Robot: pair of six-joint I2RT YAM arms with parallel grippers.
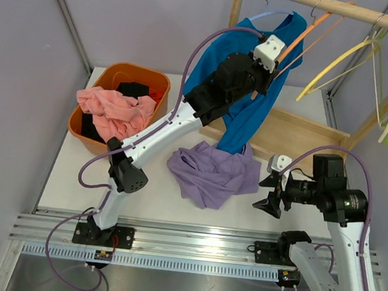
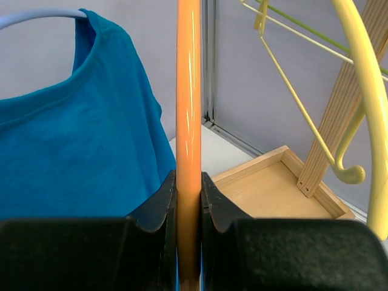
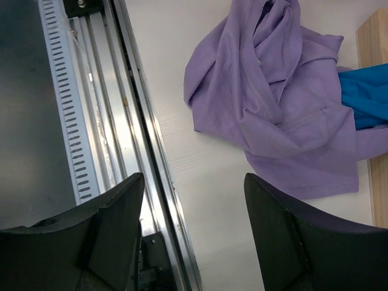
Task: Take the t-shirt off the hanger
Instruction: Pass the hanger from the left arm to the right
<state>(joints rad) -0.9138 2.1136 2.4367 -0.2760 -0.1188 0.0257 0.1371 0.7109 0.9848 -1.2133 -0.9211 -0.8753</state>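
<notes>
T-shirt (image 2: 79,151) — one, blue; left hand (image 2: 188,182) clenched on orange hanger (image 2: 188,91); right hand (image 3: 193,188) released

**Robot lab test cell, definitely not a laundry room**

Plain grey panel walls (image 1: 24,44) box in a white table (image 1: 80,175). Robot arms (image 1: 157,133) are bolted to metal rails (image 1: 198,240) at its edge. The only homey bits are a wooden bar (image 1: 333,5) with hangers (image 2: 365,79) and a basket (image 1: 139,70) of clothes.

Table (image 1: 152,203) (purple garment (image 1: 212,172), orange basket (image 1: 136,69))
</notes>
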